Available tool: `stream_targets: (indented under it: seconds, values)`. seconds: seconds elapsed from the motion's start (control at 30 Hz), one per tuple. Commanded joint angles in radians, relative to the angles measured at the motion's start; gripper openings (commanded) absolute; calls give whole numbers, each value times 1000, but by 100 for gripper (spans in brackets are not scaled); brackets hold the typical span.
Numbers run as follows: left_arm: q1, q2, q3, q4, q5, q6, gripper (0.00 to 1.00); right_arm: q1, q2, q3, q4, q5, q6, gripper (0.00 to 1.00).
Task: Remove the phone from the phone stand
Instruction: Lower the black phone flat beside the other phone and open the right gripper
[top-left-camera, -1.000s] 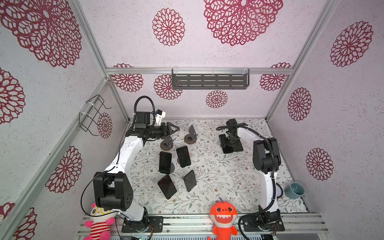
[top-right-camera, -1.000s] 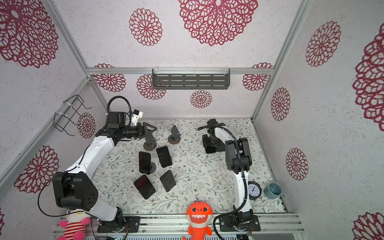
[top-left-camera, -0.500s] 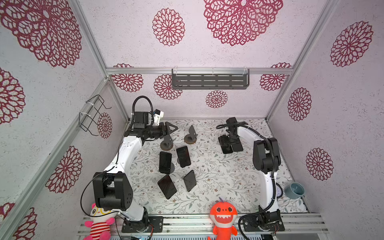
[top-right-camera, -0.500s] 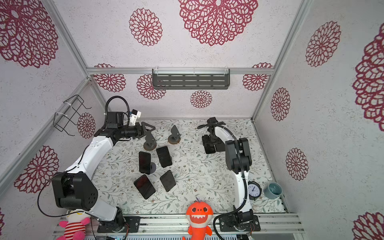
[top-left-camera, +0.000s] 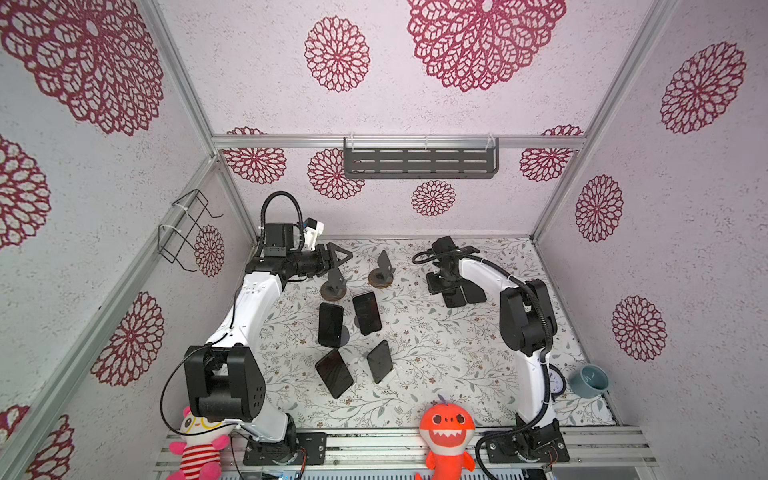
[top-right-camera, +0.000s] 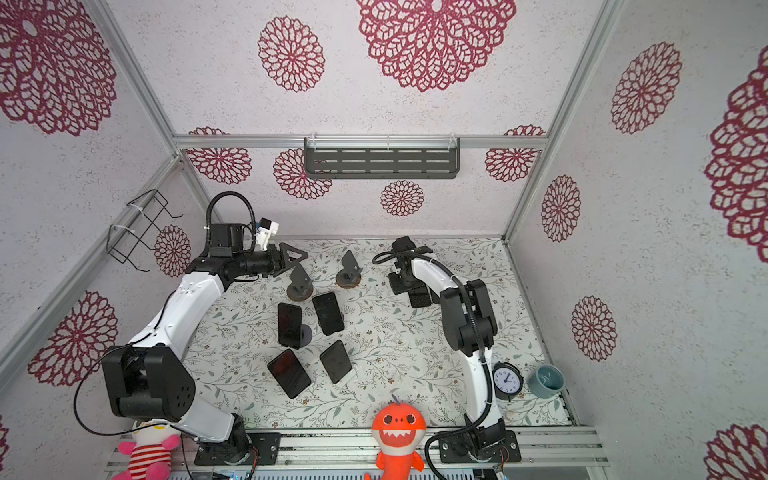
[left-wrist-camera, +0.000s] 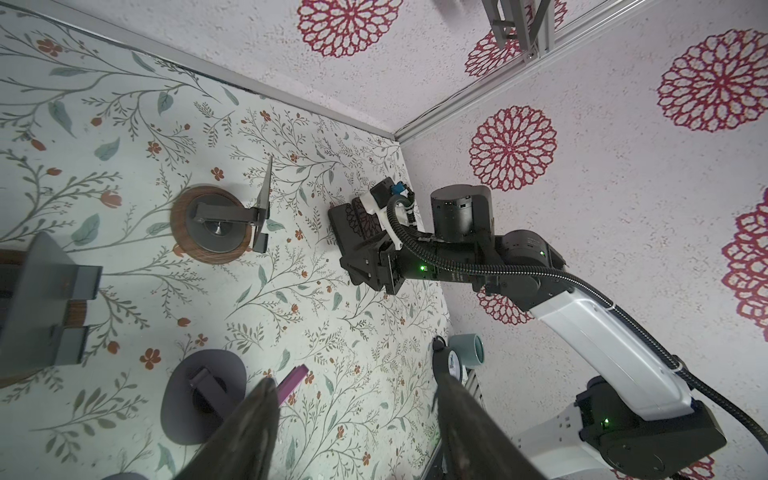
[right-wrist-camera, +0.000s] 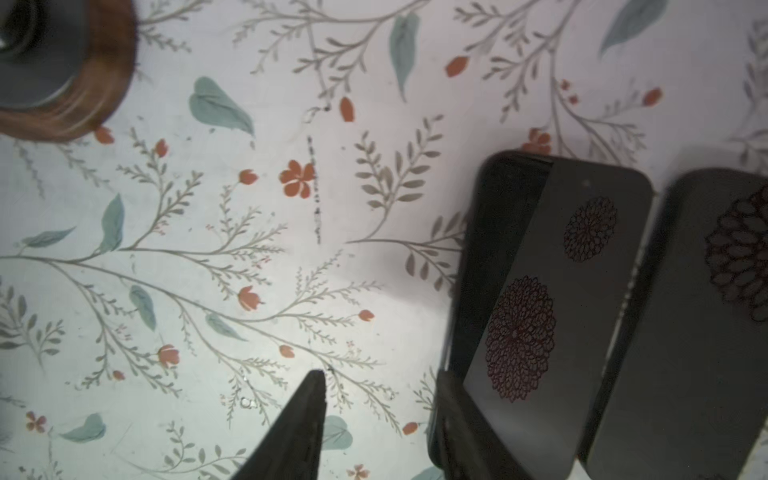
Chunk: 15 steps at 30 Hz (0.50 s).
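Jaws apart: left gripper (left-wrist-camera: 356, 378), right gripper (right-wrist-camera: 381, 374); floral table (top-left-camera: 436, 353), red-flowered walls (top-left-camera: 457, 108)

Flat on floral-print counter (right-wrist-camera: 291, 270) beside right jaws: black glass phone (right-wrist-camera: 557, 299), second black phone (right-wrist-camera: 685, 353) alongside; round wood-rimmed stand (left-wrist-camera: 212, 228) near left jaws.

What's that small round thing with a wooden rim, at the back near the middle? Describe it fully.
An empty phone stand: round base with wood-look rim and grey top, a short grey post carrying a tilted grey plate with a small lip. It stands on the floral table, touching nothing else.
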Motion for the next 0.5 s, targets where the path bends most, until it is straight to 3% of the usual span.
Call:
stream_targets:
  seconds: [0.0, 0.47]
  values:
    - [12, -34, 6, -1, -10, 20, 64, -10, 24, 41, -1, -12, 17, 42]
    - [21, -45, 12, -18, -23, 29, 64, -61, 85, 44, -1, -13, 44, 42]
